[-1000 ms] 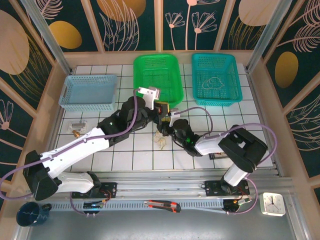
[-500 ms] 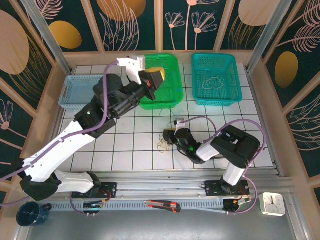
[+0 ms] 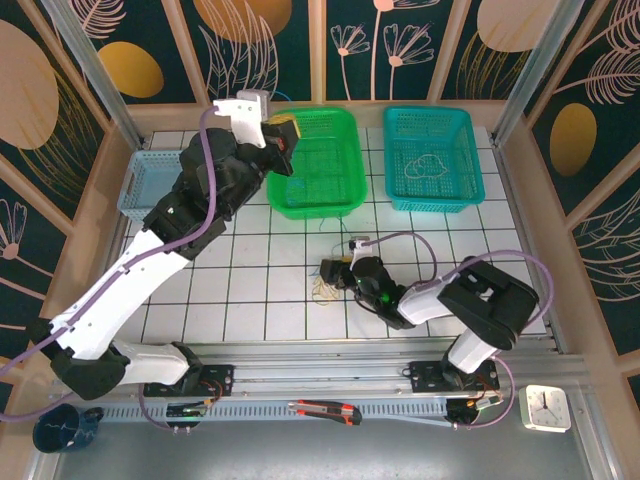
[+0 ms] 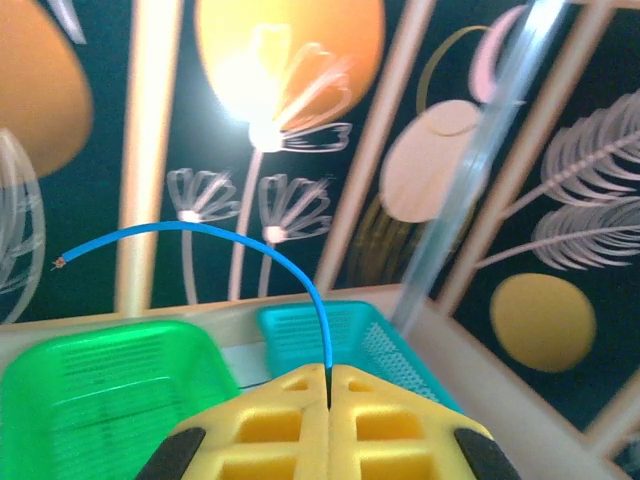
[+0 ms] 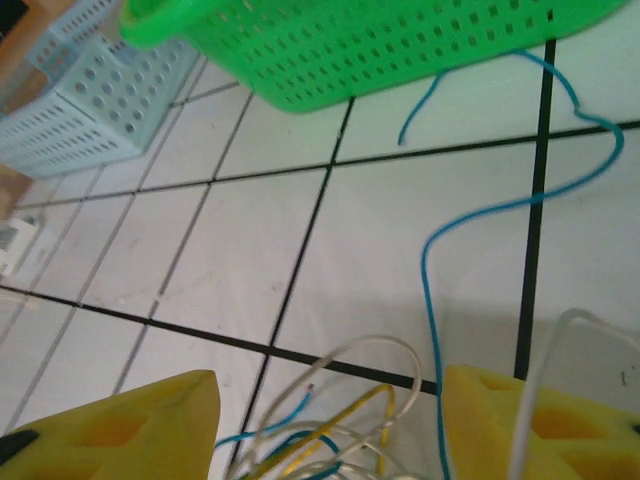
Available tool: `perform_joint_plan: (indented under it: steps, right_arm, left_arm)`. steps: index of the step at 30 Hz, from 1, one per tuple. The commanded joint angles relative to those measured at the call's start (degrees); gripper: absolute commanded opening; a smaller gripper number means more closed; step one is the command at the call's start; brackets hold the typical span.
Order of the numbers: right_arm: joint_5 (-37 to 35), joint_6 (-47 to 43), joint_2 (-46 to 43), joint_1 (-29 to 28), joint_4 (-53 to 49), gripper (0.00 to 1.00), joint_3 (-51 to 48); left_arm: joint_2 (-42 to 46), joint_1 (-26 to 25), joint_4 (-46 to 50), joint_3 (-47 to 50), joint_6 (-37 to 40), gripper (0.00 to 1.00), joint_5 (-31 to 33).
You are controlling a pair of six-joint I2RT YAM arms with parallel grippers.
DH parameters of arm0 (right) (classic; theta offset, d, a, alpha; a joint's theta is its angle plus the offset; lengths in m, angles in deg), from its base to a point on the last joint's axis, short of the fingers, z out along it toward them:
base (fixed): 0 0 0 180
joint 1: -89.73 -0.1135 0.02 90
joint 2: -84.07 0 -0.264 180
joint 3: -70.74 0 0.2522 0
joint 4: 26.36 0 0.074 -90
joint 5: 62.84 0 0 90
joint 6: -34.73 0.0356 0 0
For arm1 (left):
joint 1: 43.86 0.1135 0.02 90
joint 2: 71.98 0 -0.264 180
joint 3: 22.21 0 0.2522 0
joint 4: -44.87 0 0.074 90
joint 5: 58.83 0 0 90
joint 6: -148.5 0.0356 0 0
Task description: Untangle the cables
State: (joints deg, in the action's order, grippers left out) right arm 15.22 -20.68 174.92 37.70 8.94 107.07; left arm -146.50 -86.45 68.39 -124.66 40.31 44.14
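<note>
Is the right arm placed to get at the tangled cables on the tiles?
Probably yes: the right gripper sits low with jaws open either side of the tangled cables, nothing between.

Top external: high behind arm bases (image 3: 160, 372), looking down over whole table (image 3: 250, 300). Left wrist: up high, facing back wall (image 4: 90, 150). Right wrist: low, near table, facing forward. All share green basket (image 3: 312, 160).

Blue, yellow, seemingly whitish cables (image 5: 423, 280); green basket (image 5: 400, 50).
</note>
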Motion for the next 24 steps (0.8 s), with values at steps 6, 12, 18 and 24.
perform_joint_plan:
  steps: [6, 12, 18, 24]
  right_arm:
    - [0.25, -2.81, -8.34, -0.36, -14.43, 0.72, 5.86]
    - [1.07, -3.43, -11.94, 0.04, -20.0, 0.76, 8.4]
    - [1.85, -3.83, -15.6, 0.68, -23.93, 0.77, 9.49]
    - [4.02, -3.63, -19.57, 1.99, -28.04, 0.77, 10.35]
  left_arm:
    - [0.8, 10.9, -0.96, 6.24, 1.09, 0.0, -0.33]
    - [-0.51, 19.89, -3.1, 9.93, 0.24, 0.0, -1.95]
    - [-2.06, 28.83, -5.24, 13.19, -0.24, 0.0, -2.28]
    - [-3.96, 36.97, -8.36, 16.63, -0.24, 0.0, -1.23]
